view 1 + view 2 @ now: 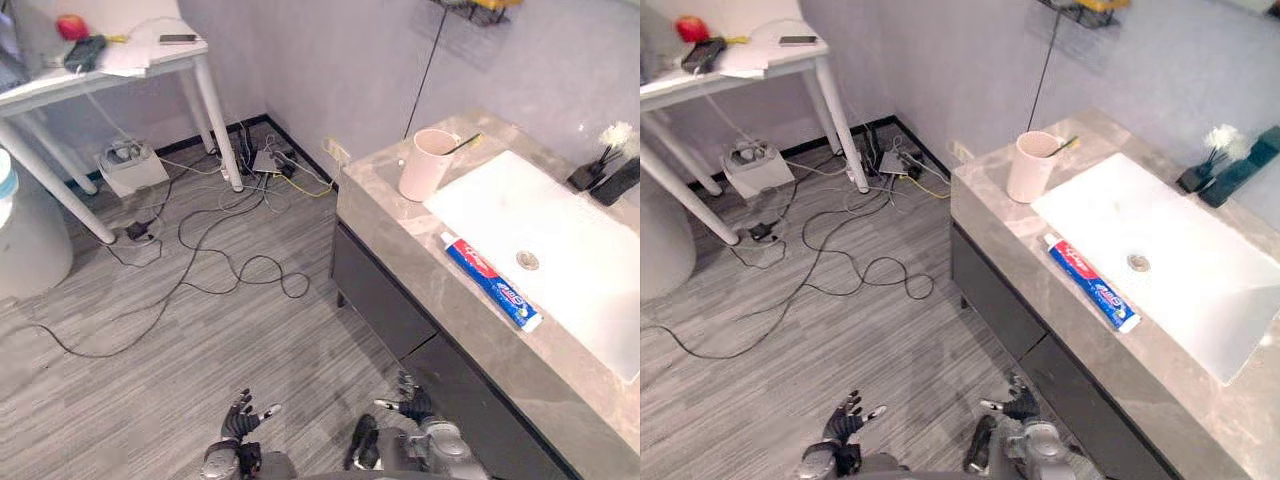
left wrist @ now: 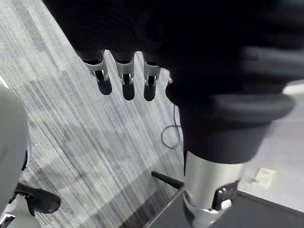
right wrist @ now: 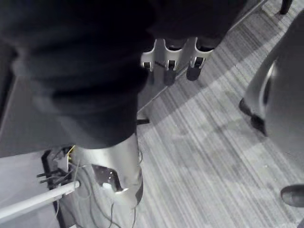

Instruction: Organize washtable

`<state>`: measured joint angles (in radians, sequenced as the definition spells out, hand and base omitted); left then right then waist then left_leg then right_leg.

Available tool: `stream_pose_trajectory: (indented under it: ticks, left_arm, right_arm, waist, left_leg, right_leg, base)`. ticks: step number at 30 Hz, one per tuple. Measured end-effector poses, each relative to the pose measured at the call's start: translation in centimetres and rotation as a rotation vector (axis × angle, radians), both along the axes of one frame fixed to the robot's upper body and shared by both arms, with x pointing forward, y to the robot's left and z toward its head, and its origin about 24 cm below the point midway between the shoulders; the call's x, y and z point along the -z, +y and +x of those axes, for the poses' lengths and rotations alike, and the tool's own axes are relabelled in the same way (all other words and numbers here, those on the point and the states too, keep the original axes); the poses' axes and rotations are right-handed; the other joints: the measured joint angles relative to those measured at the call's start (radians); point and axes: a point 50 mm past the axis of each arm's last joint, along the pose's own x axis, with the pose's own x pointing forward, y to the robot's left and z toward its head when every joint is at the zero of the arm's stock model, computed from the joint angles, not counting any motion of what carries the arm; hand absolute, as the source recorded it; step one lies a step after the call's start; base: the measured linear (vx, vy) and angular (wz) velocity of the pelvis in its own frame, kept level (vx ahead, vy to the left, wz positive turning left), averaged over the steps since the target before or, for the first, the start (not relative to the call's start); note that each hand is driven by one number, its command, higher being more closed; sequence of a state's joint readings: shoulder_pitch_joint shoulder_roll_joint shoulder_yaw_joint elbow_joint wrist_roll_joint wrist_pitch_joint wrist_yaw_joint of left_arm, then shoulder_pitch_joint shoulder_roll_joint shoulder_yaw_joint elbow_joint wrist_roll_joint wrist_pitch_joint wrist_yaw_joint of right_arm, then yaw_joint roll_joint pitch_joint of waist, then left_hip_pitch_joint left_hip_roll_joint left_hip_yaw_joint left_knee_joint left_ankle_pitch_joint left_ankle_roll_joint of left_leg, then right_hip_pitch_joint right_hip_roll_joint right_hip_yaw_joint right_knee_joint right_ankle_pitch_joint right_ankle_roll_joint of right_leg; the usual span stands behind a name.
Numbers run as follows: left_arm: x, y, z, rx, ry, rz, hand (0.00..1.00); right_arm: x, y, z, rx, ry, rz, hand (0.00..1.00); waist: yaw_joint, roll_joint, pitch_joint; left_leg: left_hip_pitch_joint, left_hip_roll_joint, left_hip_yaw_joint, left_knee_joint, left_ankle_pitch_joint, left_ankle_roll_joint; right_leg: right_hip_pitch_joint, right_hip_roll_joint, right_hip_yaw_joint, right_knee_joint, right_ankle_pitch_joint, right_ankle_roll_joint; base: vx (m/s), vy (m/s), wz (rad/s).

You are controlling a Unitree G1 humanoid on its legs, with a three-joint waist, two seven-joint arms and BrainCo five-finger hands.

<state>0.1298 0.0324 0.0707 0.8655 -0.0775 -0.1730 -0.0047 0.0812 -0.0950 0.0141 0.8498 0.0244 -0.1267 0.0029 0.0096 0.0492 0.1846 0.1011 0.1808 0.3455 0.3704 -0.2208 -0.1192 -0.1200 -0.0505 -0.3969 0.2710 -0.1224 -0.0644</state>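
Washtable (image 1: 385, 225) of grey stone over dark fronts runs along the right, a white basin (image 1: 560, 225) sunk into it. Both hands hang low over the floor (image 1: 200, 330) before it, left hand (image 1: 240, 415) and right hand (image 1: 410, 405), fingers loosely spread and holding nothing. A pale cup (image 1: 426, 165) stands on the counter by the basin's left end, well apart from the right hand. A toothpaste tube (image 1: 490, 281) lies flat on the front rim beside the basin, nearer that hand, untouched. A toothbrush (image 1: 463, 144) leans in the cup.
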Motion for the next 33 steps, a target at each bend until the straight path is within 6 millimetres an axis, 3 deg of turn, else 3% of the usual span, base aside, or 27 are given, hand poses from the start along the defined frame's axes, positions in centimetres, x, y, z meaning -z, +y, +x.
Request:
stream_pose_trajectory:
  ticks: [3, 4, 6, 8, 10, 12, 13, 14, 17, 21, 24, 27, 29, 31, 32, 33]
  left_arm:
    - [0.0, -0.1, 0.1, 0.012, -0.005, -0.010, 0.00]
    - [0.1, -0.2, -0.1, 0.010, 0.002, -0.013, 0.00]
    - [0.0, 0.0, -0.2, 0.008, 0.000, -0.010, 0.00]
    - [0.0, 0.0, -0.2, 0.008, -0.003, -0.008, 0.00]
    - [0.0, 0.0, -0.2, 0.008, -0.005, -0.007, 0.00]
    - [0.0, -0.1, -0.2, 0.010, -0.003, -0.009, 0.00]
    - [0.1, -0.2, -0.3, 0.009, 0.004, -0.014, 0.00]
    - [0.2, -0.1, -0.4, 0.005, 0.007, -0.011, 0.00]
    - [0.0, 0.5, -0.2, 0.009, -0.001, 0.007, 0.00]
    - [0.1, 0.6, -0.5, 0.009, 0.010, 0.011, 0.00]
    - [0.2, 0.1, -0.4, 0.011, 0.010, -0.003, 0.00]
    - [0.4, 0.2, -0.8, 0.011, 0.032, -0.004, 0.00]
    - [0.4, 0.2, -0.7, 0.013, 0.033, -0.001, 0.00]
    - [0.4, 0.2, -0.5, 0.037, 0.032, 0.004, 0.00]
    - [0.4, 0.6, -0.4, 0.059, 0.041, 0.023, 0.00]
    - [0.6, 0.5, -0.5, 0.058, 0.049, 0.019, 0.00]
  right_arm:
    - [0.2, -0.1, -0.5, 0.010, 0.011, 0.001, 0.00]
    - [0.1, 0.1, -0.4, 0.012, 0.006, 0.006, 0.00]
    - [-0.1, 0.1, 0.1, 0.014, -0.009, 0.008, 0.00]
    - [-0.1, 0.0, 0.2, 0.016, -0.009, 0.006, 0.00]
    - [-0.2, 0.3, 0.4, 0.021, -0.017, 0.018, 0.00]
    - [-0.2, 0.4, 0.4, 0.024, -0.018, 0.022, 0.00]
    - [-0.1, 0.2, 0.1, 0.030, -0.012, 0.017, 0.00]
    - [0.1, 0.6, -0.4, 0.038, -0.004, 0.032, 0.00]
    - [0.2, 1.8, -1.1, 0.048, -0.003, 0.070, 0.00]
    - [0.2, 2.6, -1.0, 0.050, -0.005, 0.096, 0.00]
    - [0.0, 2.5, -0.6, 0.063, -0.019, 0.096, 0.00]
    - [0.1, 2.5, -0.6, 0.066, -0.011, 0.099, 0.00]
    - [0.3, 2.6, -0.6, 0.062, 0.014, 0.100, 0.00]
    - [0.5, 2.6, -0.7, 0.059, 0.027, 0.099, 0.00]
    - [0.6, 2.3, -0.7, 0.056, 0.034, 0.089, 0.00]
    - [0.6, 1.9, -0.7, 0.054, 0.038, 0.078, 0.00]
  waist:
    - [0.006, -0.007, 0.002]
    - [0.015, -0.022, 0.009]
    - [0.027, -0.024, 0.010]
    - [0.034, -0.026, 0.012]
    - [0.034, -0.026, 0.011]
    - [0.031, -0.019, 0.010]
    - [0.033, -0.005, 0.001]
    - [0.028, -0.029, -0.008]
    - [0.030, -0.062, -0.020]
    - [0.033, -0.075, -0.037]
    - [0.033, -0.065, -0.037]
    - [0.030, -0.060, -0.033]
    - [0.029, -0.064, -0.028]
    - [0.026, -0.066, -0.030]
    - [0.021, -0.078, -0.031]
    - [0.019, -0.069, -0.034]
  left_leg:
    - [-0.051, 0.051, -0.018, 0.231, 0.059, -0.019]
    - [-0.100, 0.064, -0.051, 0.357, 0.051, -0.008]
    - [-0.154, 0.052, -0.095, 0.405, -0.029, 0.022]
    - [-0.214, -0.003, -0.179, 0.320, -0.069, 0.041]
    - [-0.236, -0.057, -0.291, 0.176, -0.066, 0.037]
    - [-0.237, -0.095, -0.417, 0.006, -0.046, 0.013]
    - [-0.225, -0.103, -0.445, -0.023, 0.024, 0.017]
    - [-0.210, -0.117, -0.415, -0.025, 0.020, 0.043]
    - [-0.186, -0.130, -0.327, -0.020, -0.018, 0.073]
    - [-0.137, -0.136, -0.227, -0.016, -0.067, 0.107]
    - [-0.104, -0.127, -0.147, -0.018, -0.076, 0.123]
    - [-0.027, -0.130, -0.075, -0.056, -0.078, 0.128]
    - [0.019, -0.121, -0.053, -0.096, -0.082, 0.133]
    - [0.017, -0.106, -0.055, -0.104, -0.081, 0.130]
    - [0.017, -0.110, -0.085, -0.106, -0.083, 0.111]
    - [0.017, -0.103, -0.104, -0.110, -0.081, 0.107]
  right_leg:
    - [0.088, 0.040, 0.045, -0.072, -0.003, -0.005]
    - [0.122, 0.047, 0.081, -0.094, -0.007, -0.011]
    - [0.143, 0.053, 0.153, -0.107, -0.010, -0.016]
    - [0.164, 0.050, 0.240, -0.116, -0.007, -0.011]
    - [0.168, 0.048, 0.309, -0.117, -0.007, 0.008]
    - [0.155, 0.053, 0.382, -0.111, -0.013, 0.045]
    - [0.148, 0.059, 0.428, -0.097, -0.025, 0.065]
    - [0.150, 0.048, 0.461, -0.102, -0.031, 0.082]
    - [0.142, 0.017, 0.515, -0.088, -0.042, 0.113]
    - [0.123, -0.002, 0.564, -0.029, -0.063, 0.146]
    - [0.034, -0.005, 0.539, 0.139, -0.076, 0.168]
    - [-0.039, -0.061, 0.361, 0.295, -0.091, 0.180]
    - [-0.047, -0.094, 0.221, 0.291, -0.112, 0.148]
    - [-0.063, -0.088, 0.179, 0.233, -0.103, 0.137]
    - [-0.053, -0.082, 0.176, 0.143, -0.055, 0.104]
    - [-0.042, -0.069, 0.173, 0.136, -0.050, 0.096]
  base:
    - [0.24, -0.066, -0.47]
    - [0.20, -0.003, -0.89]
    - [0.17, 0.037, -1.06]
    - [0.14, 0.106, -1.11]
    - [0.10, 0.194, -1.20]
    - [0.08, 0.291, -1.25]
    - [0.07, 0.304, -1.15]
    - [0.11, 0.331, -1.04]
    - [0.11, 0.218, -0.68]
    - [0.15, 0.179, -0.79]
    - [0.13, 0.118, -0.72]
    - [0.12, 0.079, -0.68]
    - [0.13, -0.012, -0.34]
    - [0.13, -0.101, -0.07]
    - [0.18, -0.174, -0.01]
    - [0.18, -0.193, -0.06]
